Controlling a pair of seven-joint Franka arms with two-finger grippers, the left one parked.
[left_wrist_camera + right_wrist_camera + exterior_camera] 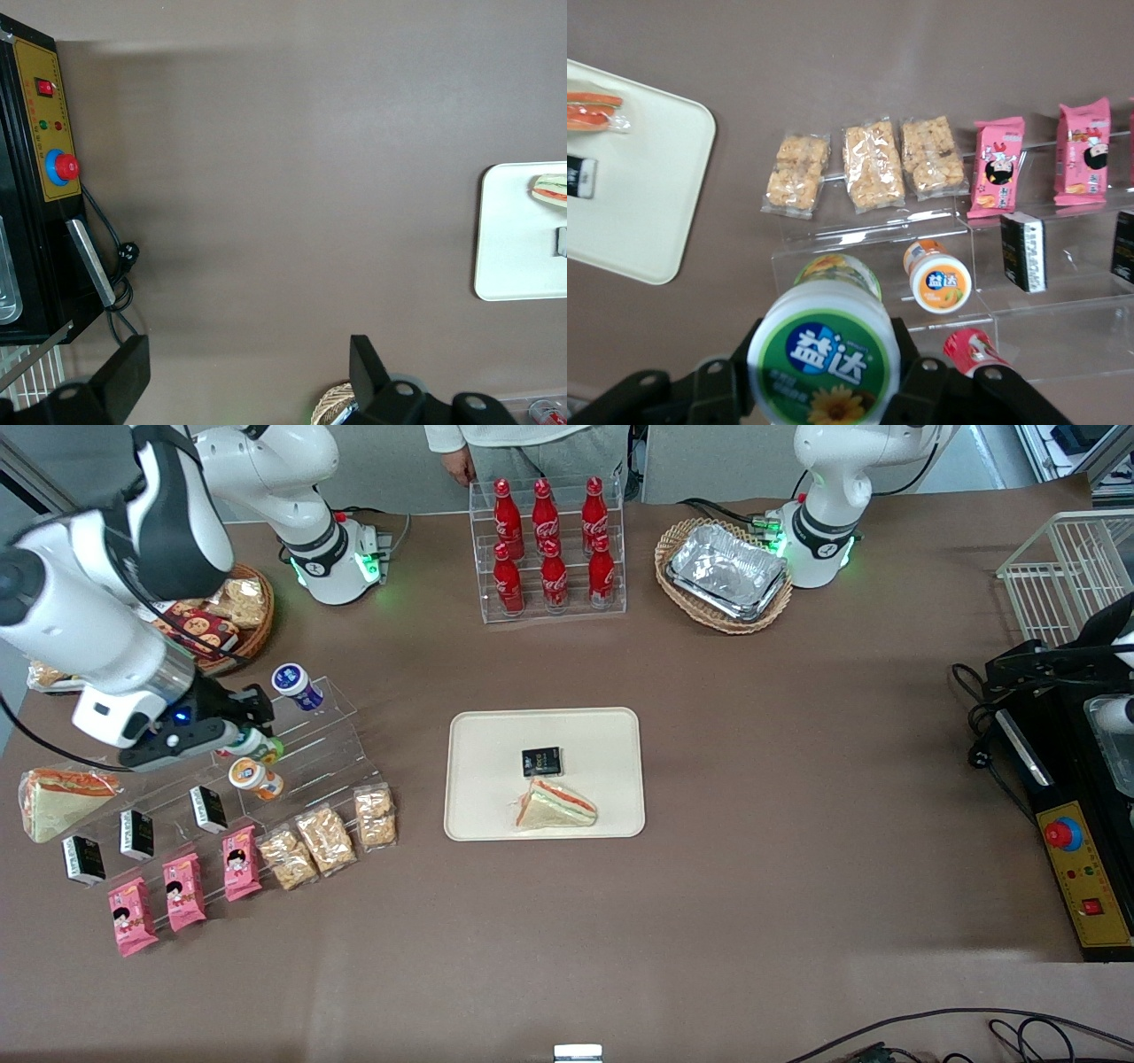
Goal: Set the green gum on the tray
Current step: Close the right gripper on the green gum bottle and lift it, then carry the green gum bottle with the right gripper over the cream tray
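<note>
Surface: brown table (753,779), clear acrylic stepped rack (328,731) toward working arm's end.
Gripper: right arm's black two-finger gripper (824,376) over the rack's middle step, fingers clamped on the gum's sides.
Gum: small green-and-white-lidded gum bottle (824,359), held between the fingers, well above the rack, well apart from tray.
Tray: flat cream-beige plastic tray (483,779) mid-table, holding wrapped sandwich (556,806) and black packet (541,762).
Neighbour: orange-lidded bottle (939,279) on the rack below gum.
</note>
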